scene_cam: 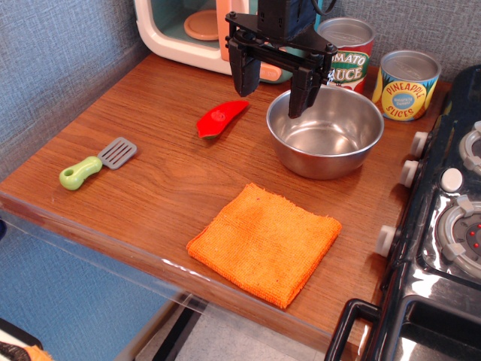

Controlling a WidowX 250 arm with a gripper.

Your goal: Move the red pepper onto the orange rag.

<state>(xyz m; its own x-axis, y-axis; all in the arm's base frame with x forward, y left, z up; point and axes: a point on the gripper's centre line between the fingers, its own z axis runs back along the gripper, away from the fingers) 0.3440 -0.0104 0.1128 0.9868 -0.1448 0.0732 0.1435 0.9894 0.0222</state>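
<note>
Gripper (274, 86) hanging above the far part of the tabletop (165, 177), jaws spread wide, nothing between them. One black finger (246, 71) above the gap between pepper and bowl, the other at the bowl's far left rim, in front of it from this view.

Pepper (220, 119) lying flat just left of the gripper, in the far half of the tabletop, pointed tip toward the far edge, green stem end toward the near edge. Apart from the bowl, not touching the rag.

Bowl (325, 131), steel, just right of the pepper, near the right edge.

Rag (264, 242) spread flat toward the near edge, set at an angle, one corner close to that edge. Well apart from the pepper, near the bowl without touching it.

Spatula (96, 164) with green handle near the left edge, grey blade pointing toward the far right.

Two cans along the far edge behind the bowl: tomato sauce (348, 53) and pineapple slices (406, 84).

Toy oven (199, 34) at the far edge, left of the cans.

Stove (451, 226) against the right edge.
</note>
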